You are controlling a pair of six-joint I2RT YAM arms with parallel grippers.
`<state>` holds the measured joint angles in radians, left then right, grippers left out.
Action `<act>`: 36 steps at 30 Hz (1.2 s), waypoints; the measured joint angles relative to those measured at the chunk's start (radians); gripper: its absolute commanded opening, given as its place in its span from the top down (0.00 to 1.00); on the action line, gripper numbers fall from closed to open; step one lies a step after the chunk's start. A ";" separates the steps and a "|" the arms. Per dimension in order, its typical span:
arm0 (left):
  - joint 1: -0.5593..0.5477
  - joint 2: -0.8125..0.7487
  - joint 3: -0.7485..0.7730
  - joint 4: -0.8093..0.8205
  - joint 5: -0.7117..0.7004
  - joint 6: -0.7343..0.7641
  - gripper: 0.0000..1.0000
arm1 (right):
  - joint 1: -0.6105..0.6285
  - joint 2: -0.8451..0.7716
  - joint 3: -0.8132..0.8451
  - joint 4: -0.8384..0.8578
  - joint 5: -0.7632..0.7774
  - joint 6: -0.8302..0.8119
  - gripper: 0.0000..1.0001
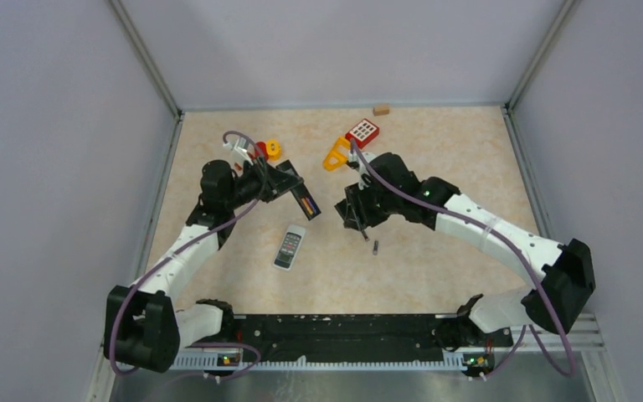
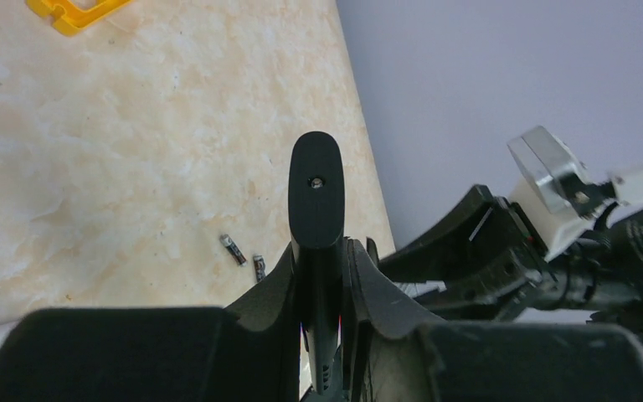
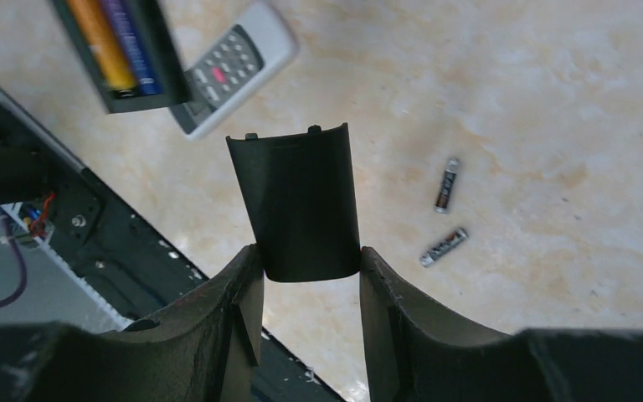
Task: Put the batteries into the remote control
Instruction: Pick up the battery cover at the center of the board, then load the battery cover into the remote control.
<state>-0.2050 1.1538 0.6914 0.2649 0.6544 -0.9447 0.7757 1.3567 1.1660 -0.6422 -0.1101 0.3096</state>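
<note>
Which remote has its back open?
The black remote in the left end effector: orange and blue batteries show inside. The grey remote lies buttons-up.

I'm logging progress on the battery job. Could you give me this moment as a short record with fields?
left gripper: shut on black remote, held off the table
right gripper: shut on battery cover
compartment: open, orange battery and blue battery inside
loose: two dark batteries on the table, apart
grey remote: on the table, buttons up
</note>
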 measured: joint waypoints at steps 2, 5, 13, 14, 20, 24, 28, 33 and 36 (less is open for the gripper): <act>0.000 -0.006 -0.010 0.022 -0.011 -0.003 1.00 | 0.045 0.000 0.029 0.006 -0.006 0.015 0.70; -0.002 -0.031 -0.030 0.048 -0.028 -0.004 1.00 | 0.099 0.001 0.077 0.007 -0.004 0.038 0.70; -0.026 -0.113 -0.096 0.140 -0.088 -0.004 1.00 | 0.180 0.056 0.216 0.005 0.050 0.113 0.71; -0.030 -0.124 -0.103 0.147 -0.095 -0.003 1.00 | 0.181 0.068 0.227 0.002 0.055 0.118 0.71; -0.051 -0.175 -0.113 0.170 -0.103 0.018 1.00 | 0.193 0.133 0.258 -0.011 0.094 0.146 0.71; -0.053 -0.185 -0.113 0.177 -0.102 0.032 1.00 | 0.206 0.161 0.283 -0.021 0.116 0.147 0.70; -0.053 -0.185 -0.113 0.174 -0.102 0.038 1.00 | 0.226 0.180 0.319 -0.027 0.132 0.144 0.71; -0.053 -0.185 -0.103 0.124 -0.102 0.035 1.00 | 0.248 0.195 0.356 -0.039 0.151 0.133 0.71; -0.053 -0.185 -0.085 0.079 -0.099 0.031 1.00 | 0.252 0.209 0.369 -0.043 0.163 0.128 0.71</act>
<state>-0.2581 0.9688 0.6060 0.3443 0.5556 -0.9142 1.0279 1.5661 1.5345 -0.6849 0.0528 0.4377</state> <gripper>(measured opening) 0.200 0.415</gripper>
